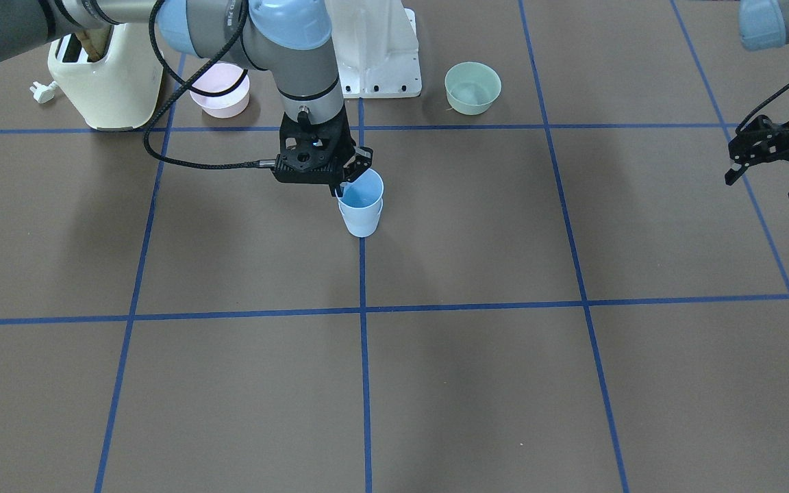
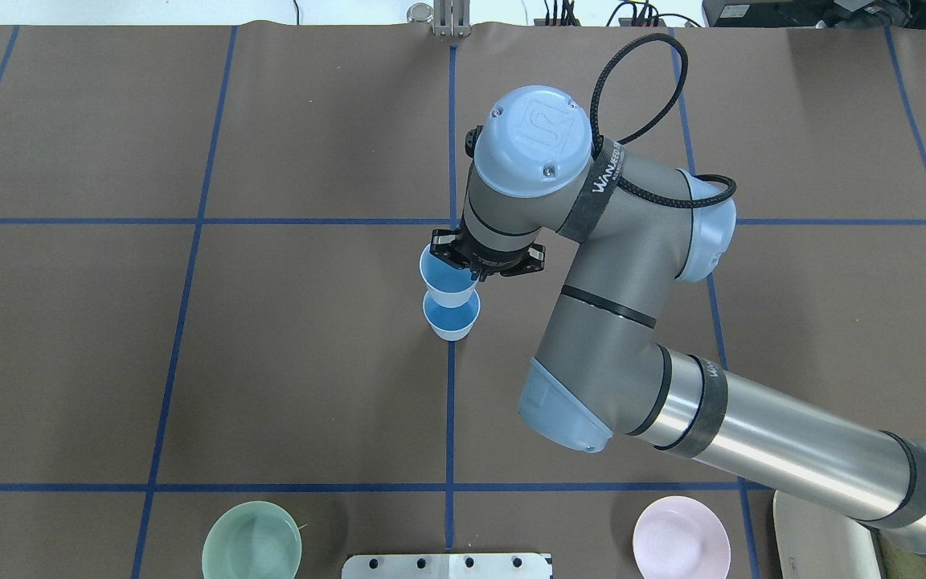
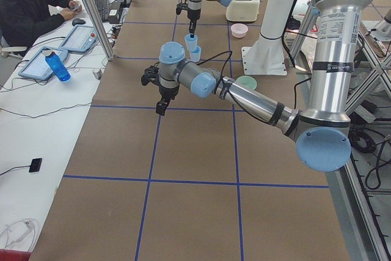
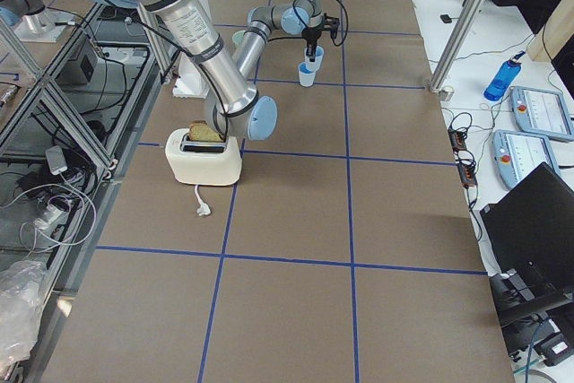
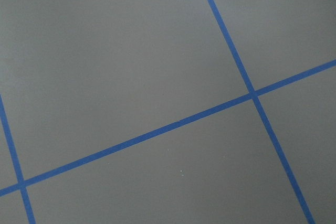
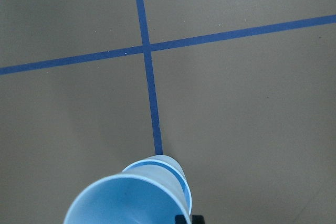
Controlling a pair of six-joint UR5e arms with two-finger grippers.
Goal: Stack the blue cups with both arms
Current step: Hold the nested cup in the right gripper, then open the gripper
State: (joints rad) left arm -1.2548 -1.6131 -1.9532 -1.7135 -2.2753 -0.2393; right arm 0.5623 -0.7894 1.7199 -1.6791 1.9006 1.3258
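So my right claw (image 1: pixel 341 185) is clamped on top cup (image 1: pixel 363 191) over bottom cup (image 1: pixel 361 222), left claw (image 1: pixel 764 187) spread apart

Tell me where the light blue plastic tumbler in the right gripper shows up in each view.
Front-facing: the held light blue tumbler sits slightly above centre.
Overhead: the tumbler, centre, left of the wrist.
Exterior left: the tumbler, top middle, far.
Exterior right: the tumbler, top middle, far.
Left wrist: not in it.
Right wrist: the tumbler, bottom edge, close up.
Shared landmark: the second light blue tumbler, just beneath it.
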